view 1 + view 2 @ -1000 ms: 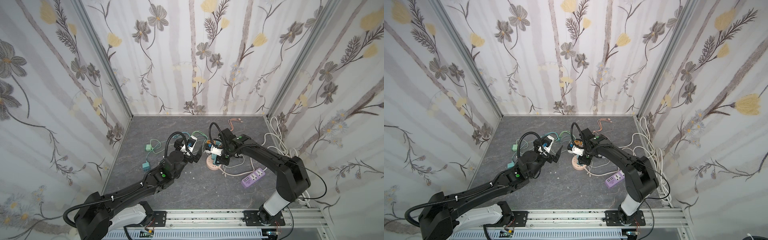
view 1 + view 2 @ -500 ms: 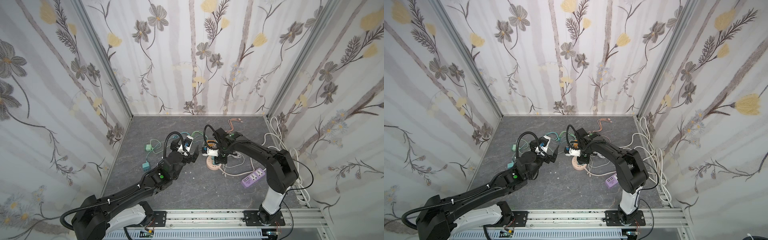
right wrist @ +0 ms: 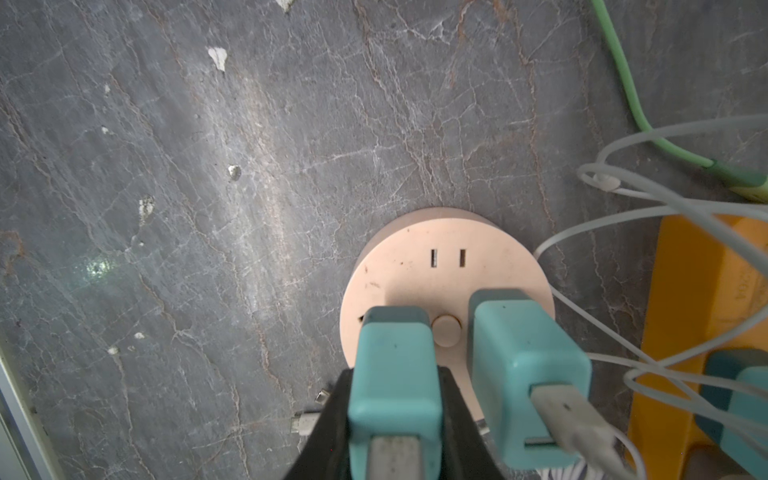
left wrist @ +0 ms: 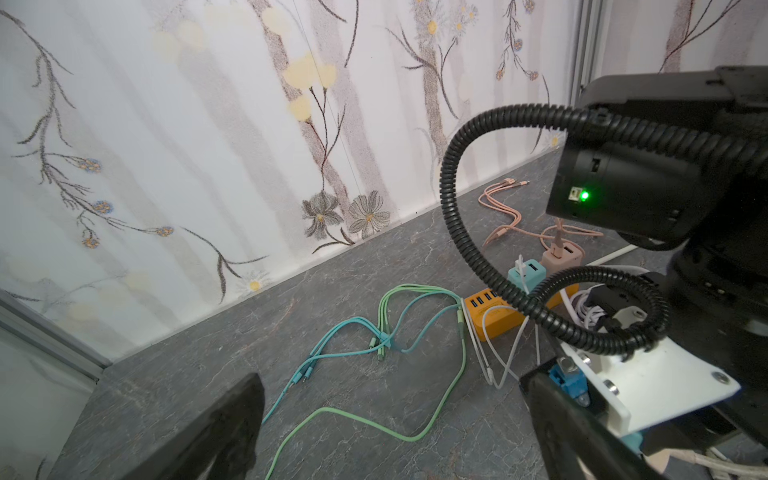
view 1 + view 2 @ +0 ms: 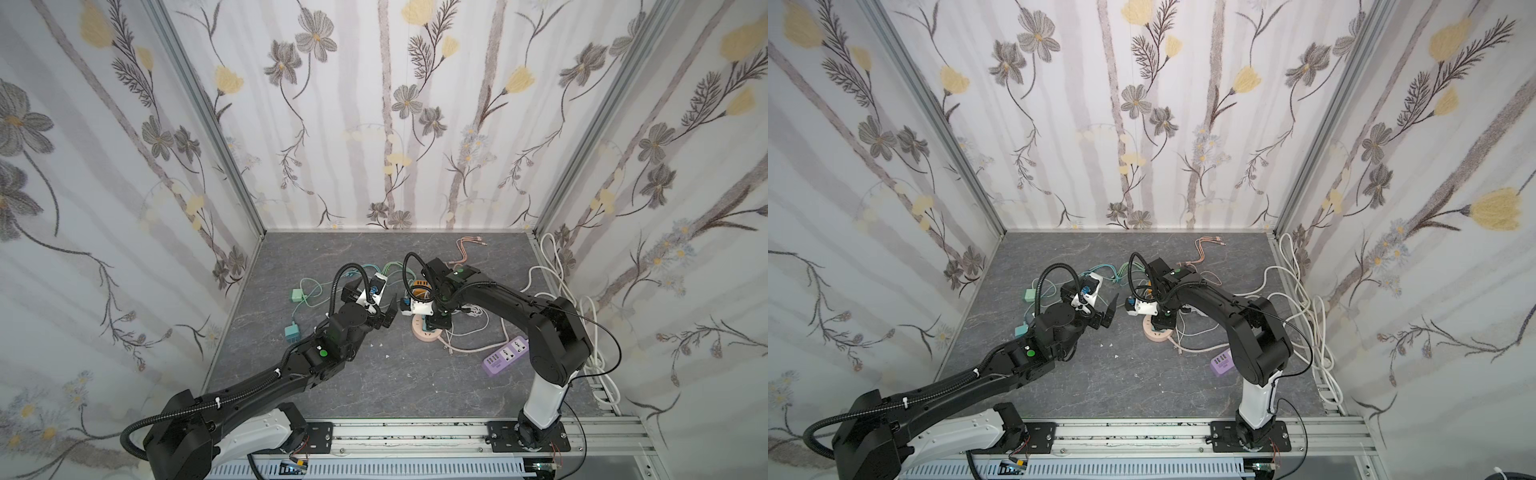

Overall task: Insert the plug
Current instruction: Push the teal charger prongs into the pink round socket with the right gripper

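Now: plug held at the round socket

Narrowly closed, the right tool (image 3: 395, 419) grips the teal plug (image 3: 392, 365), which stands upright on the pink round socket (image 3: 440, 245) close to its rim; how deep it sits I cannot tell. A second teal plug (image 3: 528, 365) stands just beside it, the button (image 3: 446, 330) between them. Bare table (image 3: 187, 208) lies open on the plug's free side. Spread wide, the left tool (image 4: 395, 436) holds nothing.
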Controlling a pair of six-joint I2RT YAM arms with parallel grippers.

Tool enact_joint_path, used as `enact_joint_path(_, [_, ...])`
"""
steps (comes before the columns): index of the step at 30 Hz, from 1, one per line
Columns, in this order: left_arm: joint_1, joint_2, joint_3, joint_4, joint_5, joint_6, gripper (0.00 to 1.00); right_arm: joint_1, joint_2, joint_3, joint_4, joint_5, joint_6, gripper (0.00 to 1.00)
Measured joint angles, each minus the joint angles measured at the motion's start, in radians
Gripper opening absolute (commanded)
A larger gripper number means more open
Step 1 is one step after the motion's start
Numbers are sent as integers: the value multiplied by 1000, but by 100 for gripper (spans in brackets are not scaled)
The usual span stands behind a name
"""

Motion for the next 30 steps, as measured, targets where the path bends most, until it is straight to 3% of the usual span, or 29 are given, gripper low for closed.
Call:
enact_joint_path(13, [1, 21, 14, -13, 0, -2, 100, 48, 30, -40, 53, 114, -29, 1])
enact_joint_path(15, [1, 29, 21, -16, 0, -2, 100, 48, 30, -38, 51, 114, -35, 11])
enact_joint_path(18, [1, 40, 32, -29, 0, -1, 100, 48, 41, -11, 26, 116, -45, 33])
enact_joint_path(21, [1, 47, 37, -39, -2, -2, 100, 48, 35, -4, 23, 130, -53, 44])
enact_joint_path(22, [1, 48, 37, -41, -2, -2, 100, 47, 35, -15, 20, 144, -52, 58])
enact_joint_path(23, [1, 48, 37, -43, -2, -2, 100, 47, 28, -24, 12, 146, -51, 91])
enact_joint_path(24, [1, 48, 37, -48, -2, -2, 100, 45, 7, -39, 8, 146, -49, 99])
enact_joint_path(30, [1, 60, 37, -50, -5, -2, 100, 49, -152, -177, 16, 114, 22, 99])
